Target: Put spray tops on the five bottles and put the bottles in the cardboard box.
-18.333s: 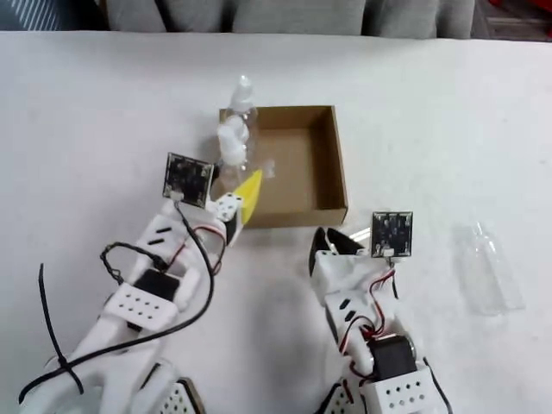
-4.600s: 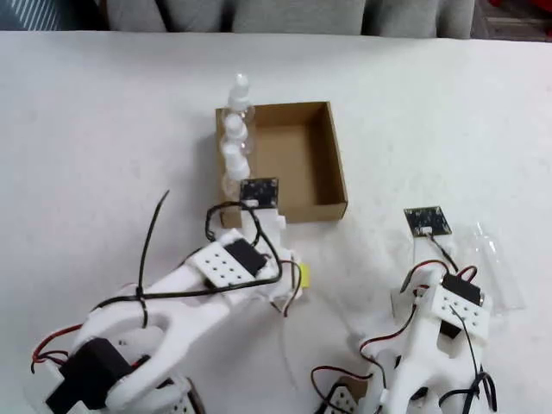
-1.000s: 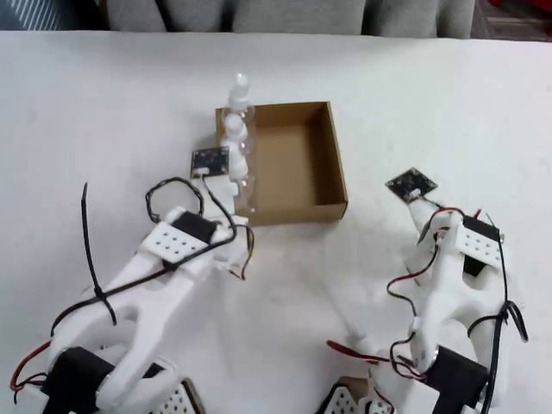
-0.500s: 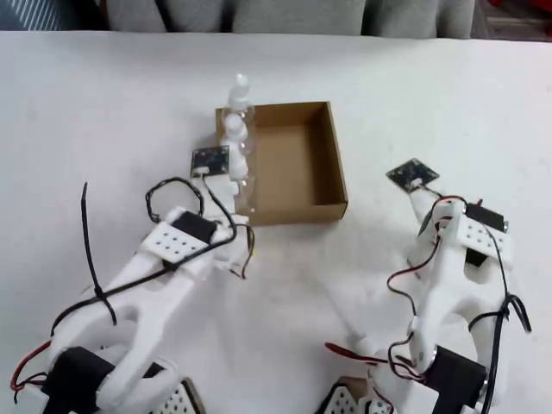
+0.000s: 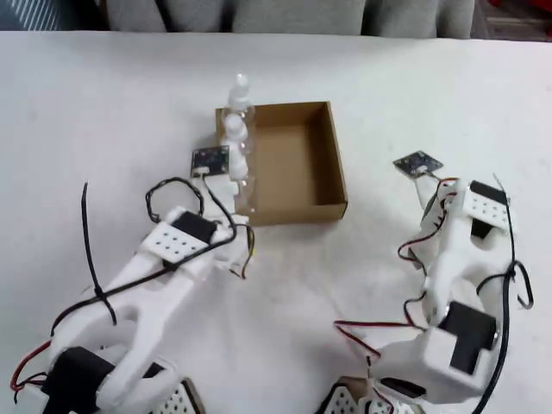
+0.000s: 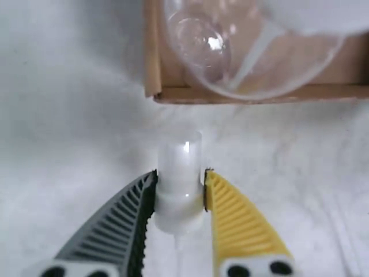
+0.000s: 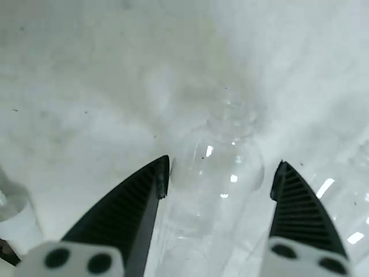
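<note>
The cardboard box (image 5: 332, 159) lies open at mid-table. Three clear bottles with white spray tops (image 5: 234, 129) stand in a row along its left wall. My left arm (image 5: 185, 241) sits at the box's near left corner. In the left wrist view my left gripper (image 6: 180, 173) is shut on a white spray top (image 6: 180, 190) just outside the box corner (image 6: 153, 86), with a clear bottle (image 6: 253, 52) beyond. My right arm (image 5: 453, 233) is to the right of the box. My right gripper (image 7: 222, 167) is open, its fingers on either side of a clear bottle (image 7: 216, 184) lying on the table.
White table (image 5: 103, 103) all round, with free room left of and behind the box. Loose cables (image 5: 86, 233) trail from both arms. A white and clear object (image 7: 14, 222) shows at the edge of the right wrist view.
My right arm has swung farther back and to the right over the last second. The left arm has kept still with the spray top.
</note>
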`<state>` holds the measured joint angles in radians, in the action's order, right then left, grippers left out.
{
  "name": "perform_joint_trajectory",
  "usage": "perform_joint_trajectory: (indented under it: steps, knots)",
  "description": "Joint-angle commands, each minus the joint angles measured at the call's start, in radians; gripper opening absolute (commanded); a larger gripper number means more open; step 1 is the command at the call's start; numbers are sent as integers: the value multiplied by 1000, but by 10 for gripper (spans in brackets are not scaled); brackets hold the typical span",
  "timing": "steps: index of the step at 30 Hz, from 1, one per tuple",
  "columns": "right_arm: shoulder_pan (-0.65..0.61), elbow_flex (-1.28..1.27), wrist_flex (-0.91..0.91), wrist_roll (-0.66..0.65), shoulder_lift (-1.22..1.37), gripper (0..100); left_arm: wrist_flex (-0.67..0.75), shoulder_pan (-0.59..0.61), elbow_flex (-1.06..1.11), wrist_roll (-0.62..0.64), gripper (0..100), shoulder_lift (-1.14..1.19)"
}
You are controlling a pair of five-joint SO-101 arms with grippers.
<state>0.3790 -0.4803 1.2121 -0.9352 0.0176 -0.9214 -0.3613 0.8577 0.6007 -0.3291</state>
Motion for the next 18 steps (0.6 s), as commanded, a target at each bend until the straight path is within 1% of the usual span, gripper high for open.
perform_joint_trajectory:
  steps: [1, 4, 6, 8, 11, 12, 14, 18]
  knots:
    - [2, 55, 13, -40, 27, 258, 17, 10, -3, -12, 23, -47]
    - [5, 55, -10, -41, 42, 257, 17, 10, -3, -12, 23, -47]
    - [8, 55, -19, -41, 44, 230, 17, 10, -3, -12, 23, -47]
    - [10, 55, -19, -41, 42, 161, 17, 10, -3, -12, 23, -47]
    - [10, 57, -21, -34, 33, 30, 17, 10, -5, -14, 23, -47]
    - [10, 58, -21, -34, 33, 7, 17, 10, -5, -14, 23, -47]
    - [13, 83, -7, -31, 22, 33, 17, 10, -5, -14, 23, -47]
    - [53, 173, 56, 37, -38, 15, 17, 10, -5, -14, 23, -47]
